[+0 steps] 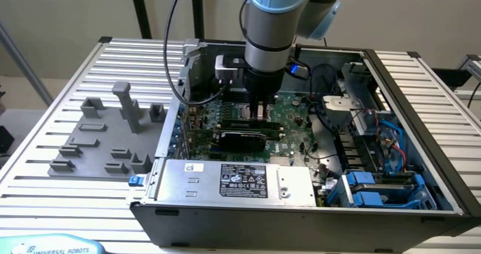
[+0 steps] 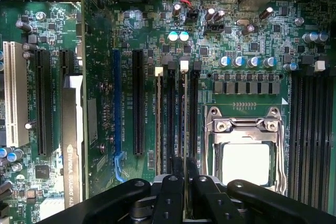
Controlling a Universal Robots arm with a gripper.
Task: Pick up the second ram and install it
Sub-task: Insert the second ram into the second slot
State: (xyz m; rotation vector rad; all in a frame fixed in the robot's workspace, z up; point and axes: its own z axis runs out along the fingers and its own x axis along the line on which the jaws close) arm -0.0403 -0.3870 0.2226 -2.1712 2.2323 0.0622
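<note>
The grey Universal Robots arm is reaching straight down into the open black computer case (image 1: pixel 421 169), its black gripper (image 2: pixel 185 169) clamping the thin dark-green second ram stick (image 2: pixel 185 124). The stick is standing edge-on in a black memory slot on the green motherboard (image 2: pixel 252 40), beside the silver processor socket (image 2: pixel 245 150).

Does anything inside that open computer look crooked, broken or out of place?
Nothing stands out. The gripper holds the second ram edge-on, in line with the black memory slots on the motherboard. The gray fixture beside the case stands upright.
</note>
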